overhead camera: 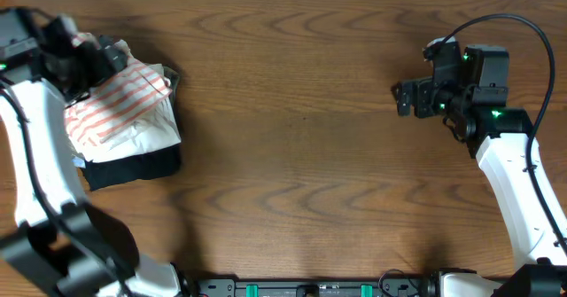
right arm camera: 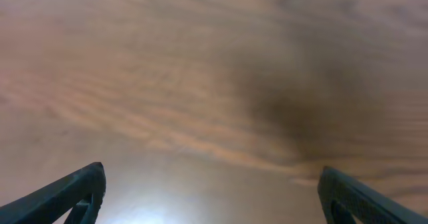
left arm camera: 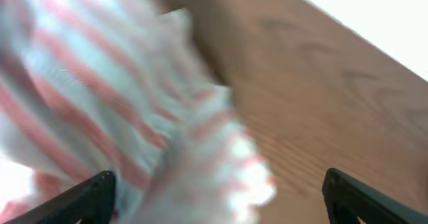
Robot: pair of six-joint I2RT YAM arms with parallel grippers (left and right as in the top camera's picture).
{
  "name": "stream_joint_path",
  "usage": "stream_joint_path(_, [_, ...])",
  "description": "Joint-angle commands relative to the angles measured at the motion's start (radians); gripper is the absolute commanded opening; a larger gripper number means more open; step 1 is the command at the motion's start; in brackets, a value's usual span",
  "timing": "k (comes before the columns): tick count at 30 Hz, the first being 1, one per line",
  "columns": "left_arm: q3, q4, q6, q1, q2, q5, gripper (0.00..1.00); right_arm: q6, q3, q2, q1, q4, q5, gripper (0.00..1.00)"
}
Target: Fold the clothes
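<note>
Striped shirt point(overhead camera: 120, 102) bunched at the surface's point(overhead camera: 292, 155) far left corner, long axis slanting toward the far edge, left pincer point(overhead camera: 87, 59) apart above it, right pincer point(overhead camera: 406, 97) apart

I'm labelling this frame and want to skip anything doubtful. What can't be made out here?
- Striped shirt: left wrist view, blur smears its outline and folds.
- White garment and black garment: overhead, the shirt covers most of each.
- Left gripper: overhead, its dark housing hides the fingertips, so contact with the shirt is unclear.
- Right gripper: right wrist view, lower edge cuts off its fingers.
</note>
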Motion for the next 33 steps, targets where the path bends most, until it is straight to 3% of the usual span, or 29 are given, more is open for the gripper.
stream_joint_path(1, [-0.002,-0.011,0.065,-0.071,-0.101,-0.035,0.98,-0.018,0.012,-0.013,-0.022,0.056,0.211,0.99])
stream_joint_path(15, [-0.002,0.061,0.064,-0.107,-0.141,-0.028,0.98,0.008,0.012,-0.036,-0.039,0.167,0.3,0.99])
stream_joint_path(24, [-0.019,-0.072,0.077,-0.116,-0.304,-0.159,0.98,0.154,0.011,-0.316,-0.049,-0.032,0.339,0.99])
stream_joint_path(29, [-0.164,-0.044,0.136,-0.149,-0.497,-0.158,0.98,0.156,-0.013,-0.469,-0.045,-0.197,0.328,0.99])
stream_joint_path(33, [-0.383,0.082,0.127,-0.19,-0.703,-0.158,0.98,0.156,-0.093,-0.614,-0.036,-0.215,0.333,0.99])
